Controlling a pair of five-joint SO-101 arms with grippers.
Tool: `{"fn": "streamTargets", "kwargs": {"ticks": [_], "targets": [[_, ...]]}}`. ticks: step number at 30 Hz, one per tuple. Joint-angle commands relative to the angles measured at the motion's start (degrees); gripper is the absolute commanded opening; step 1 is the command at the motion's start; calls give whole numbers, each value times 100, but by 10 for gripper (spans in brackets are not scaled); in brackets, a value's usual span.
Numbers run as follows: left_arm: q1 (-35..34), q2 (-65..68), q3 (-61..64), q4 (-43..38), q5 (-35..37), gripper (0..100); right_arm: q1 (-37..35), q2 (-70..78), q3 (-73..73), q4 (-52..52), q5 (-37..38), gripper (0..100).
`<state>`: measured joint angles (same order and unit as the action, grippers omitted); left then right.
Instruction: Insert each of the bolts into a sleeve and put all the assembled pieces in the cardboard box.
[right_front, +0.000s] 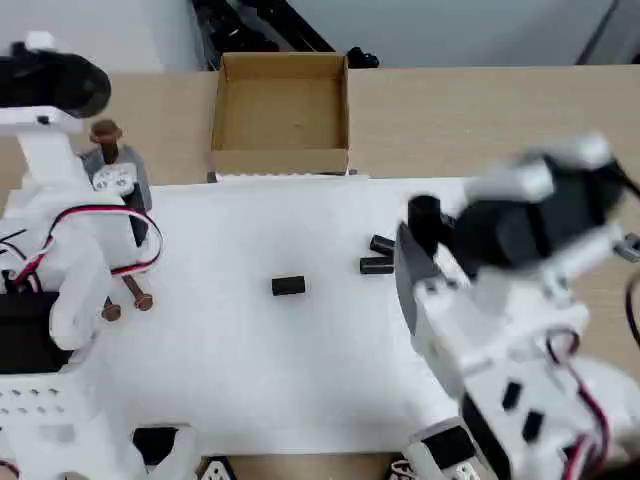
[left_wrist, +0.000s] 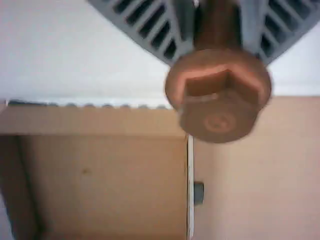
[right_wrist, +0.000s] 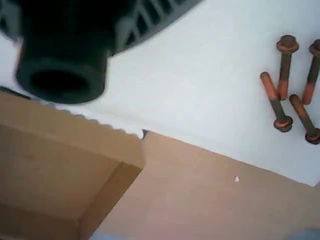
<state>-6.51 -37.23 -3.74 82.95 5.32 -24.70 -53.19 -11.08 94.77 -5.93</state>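
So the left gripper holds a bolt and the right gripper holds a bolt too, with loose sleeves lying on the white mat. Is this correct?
Not quite. The right gripper holds a black sleeve, not a bolt; the right wrist view shows it. The left gripper does hold a bolt, and loose sleeves lie on the white mat.

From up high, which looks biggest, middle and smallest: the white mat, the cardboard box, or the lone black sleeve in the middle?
1. white mat
2. cardboard box
3. black sleeve, by far the smallest
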Motion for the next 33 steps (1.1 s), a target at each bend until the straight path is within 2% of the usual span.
{"fn": "streamTargets", "kwargs": {"ticks": [1,4,10,18,24,33], "targets": [[202,-149,-242,-404,18,6,-31,-629,1160,22,18,14],[624,-149,-242,-413,0,6,-40,-1279,2637,-400,0,14],[1380,-132,-242,-413,-26,6,-48,-2985,5284,-2589,-404,14],[1644,-158,-259,-809,9,6,-910,-4822,8062,-4708,-273,13],[2057,-158,-259,-1187,18,6,-1042,-5024,8527,-5710,-264,13],[3007,-158,-268,-1451,220,6,-1059,-5015,8536,-6255,0,13]]}}
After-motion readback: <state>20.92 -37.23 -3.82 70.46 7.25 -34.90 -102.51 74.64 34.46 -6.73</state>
